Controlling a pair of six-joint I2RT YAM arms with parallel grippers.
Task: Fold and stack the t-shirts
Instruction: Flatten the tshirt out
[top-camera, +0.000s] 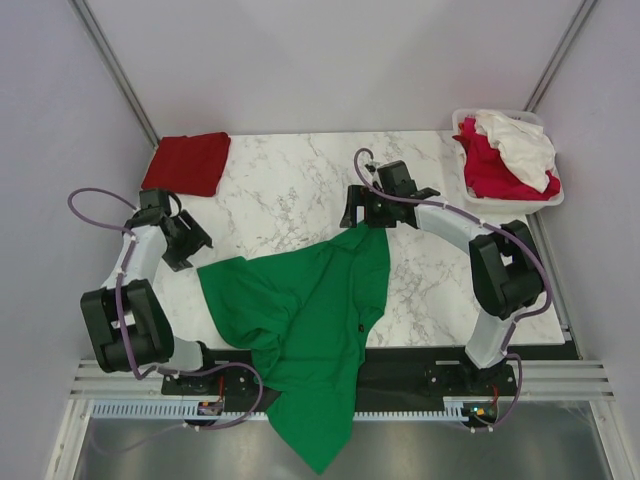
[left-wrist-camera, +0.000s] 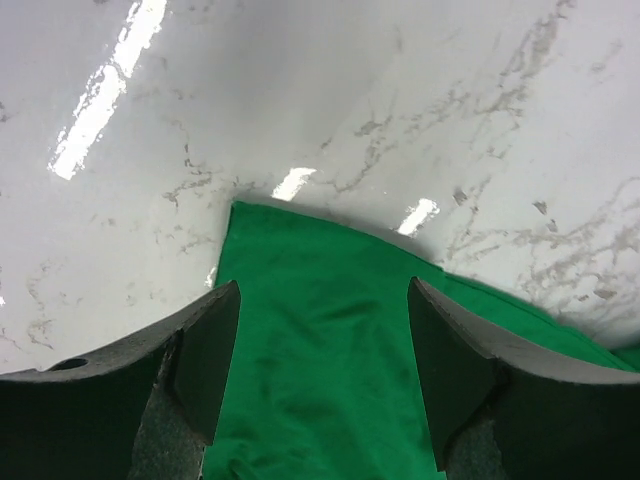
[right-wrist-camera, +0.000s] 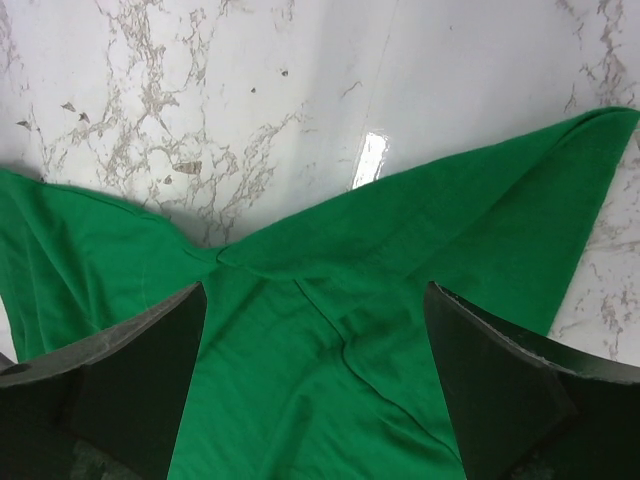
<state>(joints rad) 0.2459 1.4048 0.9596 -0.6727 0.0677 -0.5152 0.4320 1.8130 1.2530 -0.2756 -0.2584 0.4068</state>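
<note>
A bright green t-shirt lies crumpled on the marble table, its lower part hanging over the near edge. My left gripper is open just above the shirt's left corner. My right gripper is open above the shirt's far tip, fingers apart on either side of a fold. A dark red t-shirt lies folded at the far left corner. A crimson-pink shirt and a white shirt lie bunched in the basket.
A white plastic basket stands at the far right of the table. Bare marble lies between the folded red shirt and the right arm. Grey walls close in the back and sides.
</note>
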